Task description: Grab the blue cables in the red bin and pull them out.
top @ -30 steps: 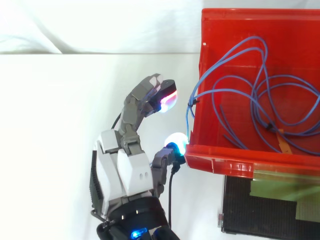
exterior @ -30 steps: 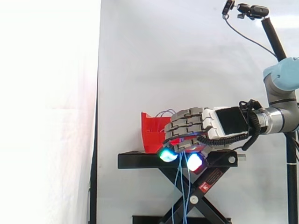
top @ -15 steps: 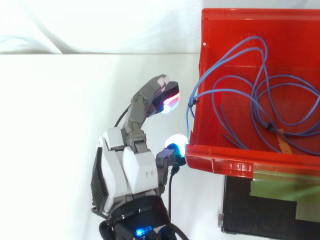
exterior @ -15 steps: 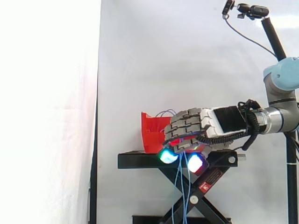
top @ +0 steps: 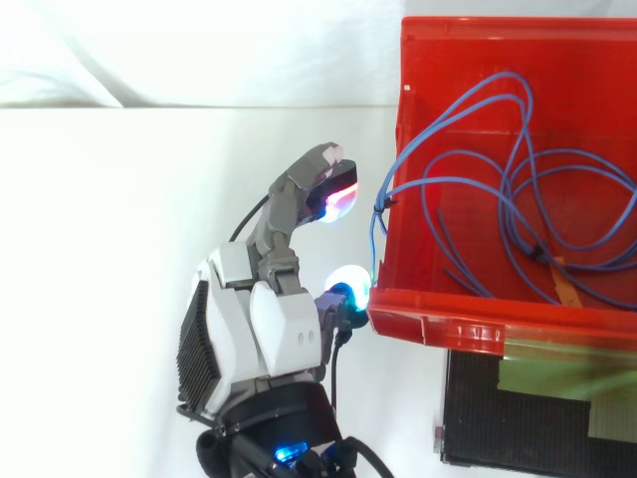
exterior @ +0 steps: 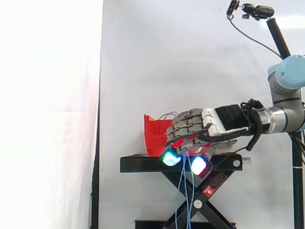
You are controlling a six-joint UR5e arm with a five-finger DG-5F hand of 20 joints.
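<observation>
Reaching hand (exterior: 205, 126): enters from the right of the side view, level with the lower wall of the red bin (exterior: 153, 136); in the top view it lies just outside the bin's left wall, near the front corner
Grasp: the hand is open and holds nothing; the strands pass close beside it
Carrier: arm (exterior: 286, 81), grey wrist and pale blue joint, at the right edge of the side view
Hanging strands: in the side view thin blue lines drop from under the hand, cross the front of the stand top and run to the lower edge of the frame
Cable route: 1 bundle climbs over the bin's left wall and goes down its outside
Cable bulk: several loose loops lie on the bin floor, overlapping toward the right side
Bin: open-topped, upright, with its front rim toward the bottom of the top view
Bin extras: tan strip (top: 562, 289) among the loops near the front wall
Support: black stand (exterior: 143, 164) of scissor type, with the bin on its top plate
Stand top: greenish tape (top: 557, 378) across the black plate just in front of the bin
Overhead: camera (exterior: 259, 10) on a black pole (exterior: 281, 40), top right of the side view
Backdrop: white curtain (exterior: 167, 57) behind everything
</observation>
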